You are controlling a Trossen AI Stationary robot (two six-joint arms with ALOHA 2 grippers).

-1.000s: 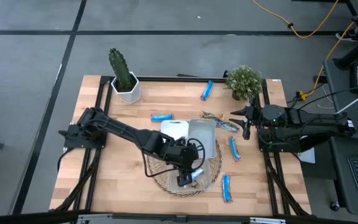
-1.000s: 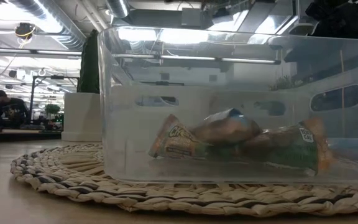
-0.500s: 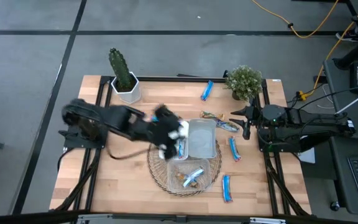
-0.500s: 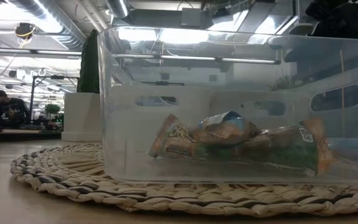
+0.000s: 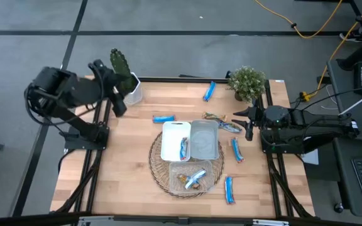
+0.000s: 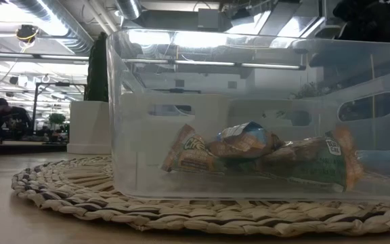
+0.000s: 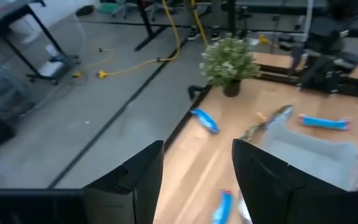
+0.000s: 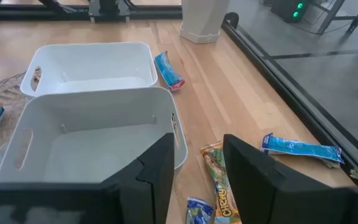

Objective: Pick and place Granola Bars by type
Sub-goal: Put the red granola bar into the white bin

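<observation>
Risking a mis-sort, we are holding the empty left gripper (image 5: 113,103) parted by the cactus (image 5: 122,68), the right gripper (image 5: 249,123) parted too, idle beside loose bars (image 5: 236,150); others are lying in trays (image 5: 175,129).

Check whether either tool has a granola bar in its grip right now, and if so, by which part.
Nothing is held. The left tool is open and empty, raised near the cactus corner. The right tool is also open and empty, waiting at the table's right edge.
</observation>
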